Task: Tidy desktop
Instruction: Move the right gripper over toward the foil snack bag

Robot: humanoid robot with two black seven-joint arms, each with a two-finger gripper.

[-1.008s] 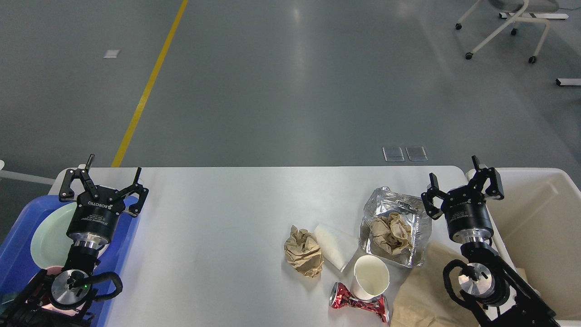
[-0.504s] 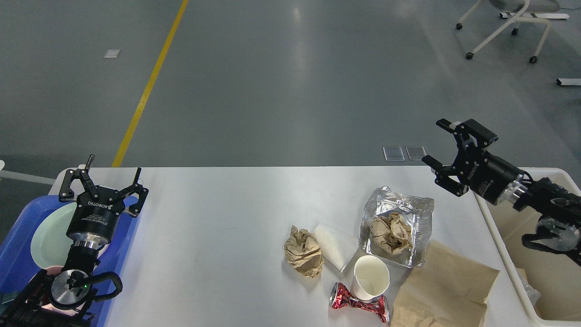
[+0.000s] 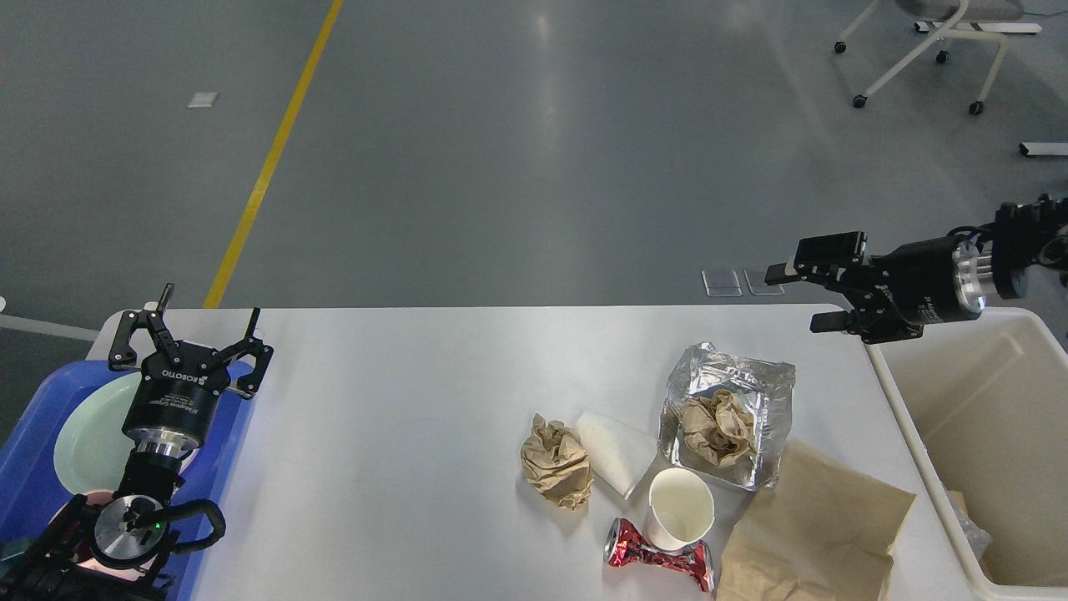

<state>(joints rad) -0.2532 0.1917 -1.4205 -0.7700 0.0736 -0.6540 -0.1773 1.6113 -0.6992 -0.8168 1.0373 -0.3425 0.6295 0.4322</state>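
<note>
White desktop (image 3: 400, 401): L gripper (image 3: 193, 330) & R gripper (image 3: 799, 296) both spread wide, empty, touching nothing.

blue tray (image 3: 33, 451) | cream bin (image 3: 993, 434) (right) | crushed red can (image 3: 659, 561)

My left pincer (image 3: 209, 324) points up and away from me at the near left, its fingers spread wide with nothing between them. My right arm reaches in from the right edge, held level, its pincer (image 3: 793, 296) aimed leftward, fingers parted and empty.
</note>
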